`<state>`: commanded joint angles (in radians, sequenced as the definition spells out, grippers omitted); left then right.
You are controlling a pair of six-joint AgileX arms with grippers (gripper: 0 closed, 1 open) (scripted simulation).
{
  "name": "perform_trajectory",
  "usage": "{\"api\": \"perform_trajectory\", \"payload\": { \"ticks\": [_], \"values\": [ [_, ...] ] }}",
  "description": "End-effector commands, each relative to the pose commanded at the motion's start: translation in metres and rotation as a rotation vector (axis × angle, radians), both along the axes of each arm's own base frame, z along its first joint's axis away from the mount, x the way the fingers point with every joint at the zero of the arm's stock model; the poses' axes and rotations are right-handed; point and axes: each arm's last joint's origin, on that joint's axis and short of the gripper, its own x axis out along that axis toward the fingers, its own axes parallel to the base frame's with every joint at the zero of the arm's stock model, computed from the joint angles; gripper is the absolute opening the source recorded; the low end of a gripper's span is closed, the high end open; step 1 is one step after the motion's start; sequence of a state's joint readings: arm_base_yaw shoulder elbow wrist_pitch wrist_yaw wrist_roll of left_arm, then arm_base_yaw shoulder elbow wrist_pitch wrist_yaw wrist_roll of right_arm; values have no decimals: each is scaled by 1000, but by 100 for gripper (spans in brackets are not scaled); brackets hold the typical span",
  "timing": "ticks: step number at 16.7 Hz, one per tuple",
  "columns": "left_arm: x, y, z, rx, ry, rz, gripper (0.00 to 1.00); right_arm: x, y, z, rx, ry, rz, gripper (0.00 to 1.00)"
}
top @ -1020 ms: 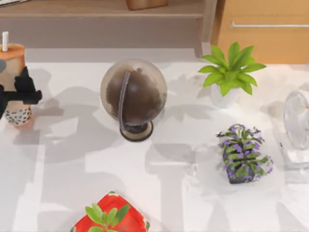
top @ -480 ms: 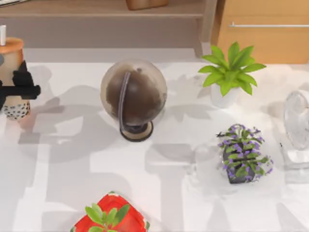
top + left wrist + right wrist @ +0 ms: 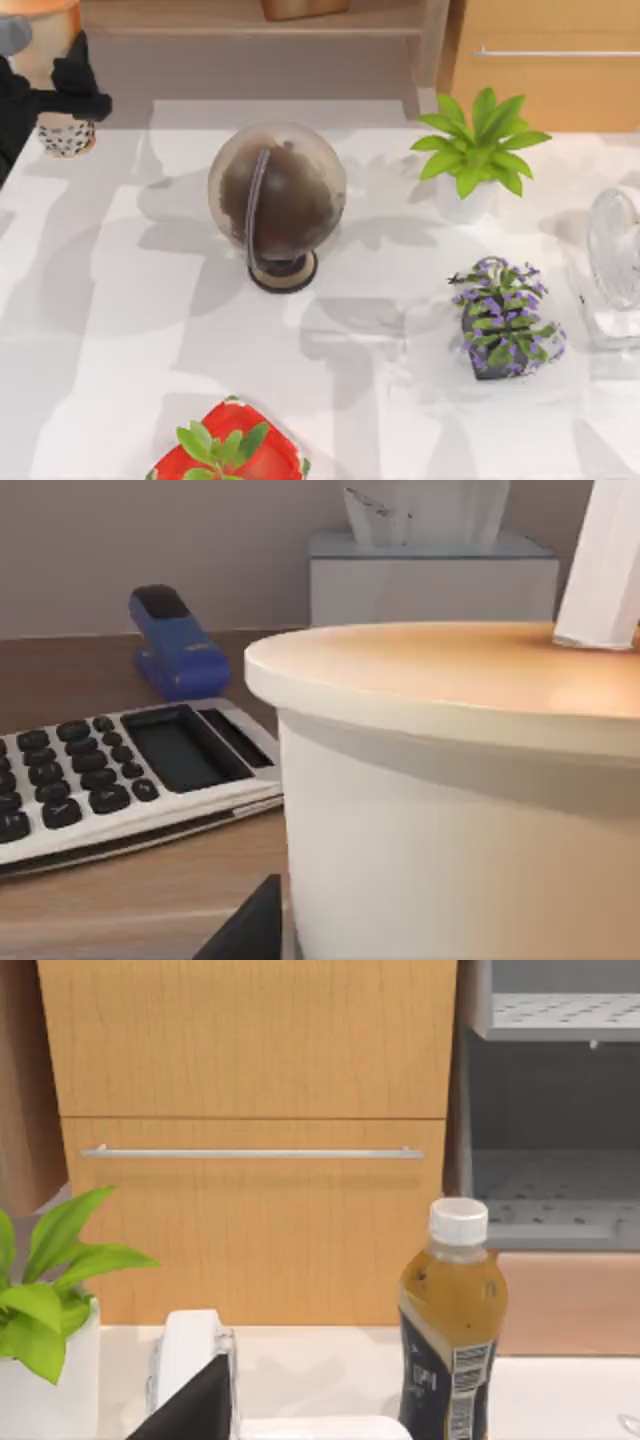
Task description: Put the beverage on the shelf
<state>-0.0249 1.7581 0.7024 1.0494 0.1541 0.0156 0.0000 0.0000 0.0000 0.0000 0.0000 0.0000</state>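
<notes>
Your left gripper (image 3: 45, 100) clenches the tall orange-to-cream bubble-tea cup (image 3: 50, 60) at the counter's (image 3: 300, 340) far-left corner, before the long wooden shelf (image 3: 230, 17).

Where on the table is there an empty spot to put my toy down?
Bare white table lies left of the brown globe, above the red pot. The right side is crowded: green plant, purple plant, white fan.

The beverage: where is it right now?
In the top view the beverage is at the far left, held in the left end effector at the shelf edge, well left of the globe.
</notes>
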Motion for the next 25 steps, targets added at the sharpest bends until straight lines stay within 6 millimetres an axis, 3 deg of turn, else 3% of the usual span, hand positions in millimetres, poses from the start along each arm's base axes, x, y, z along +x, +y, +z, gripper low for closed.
{"api": "perform_trajectory", "payload": {
  "ticks": [5, 8, 14, 21, 25],
  "values": [
    [29, -26, 52, -1, -134, -94, 0, 0, 0, 0, 0, 0, 0, 100],
    [46, -36, 70, 1, -164, -125, 0, 0, 0, 0, 0, 0, 0, 100],
    [68, -41, 81, 5, -170, -129, 0, 0, 0, 0, 0, 0, 0, 100],
    [65, -40, 83, 12, -163, -124, 0, 0, 0, 0, 0, 0, 0, 100],
    [69, -50, 75, 108, -90, -163, 0, 0, 0, 0, 0, 0, 0, 100]
  ]
}}
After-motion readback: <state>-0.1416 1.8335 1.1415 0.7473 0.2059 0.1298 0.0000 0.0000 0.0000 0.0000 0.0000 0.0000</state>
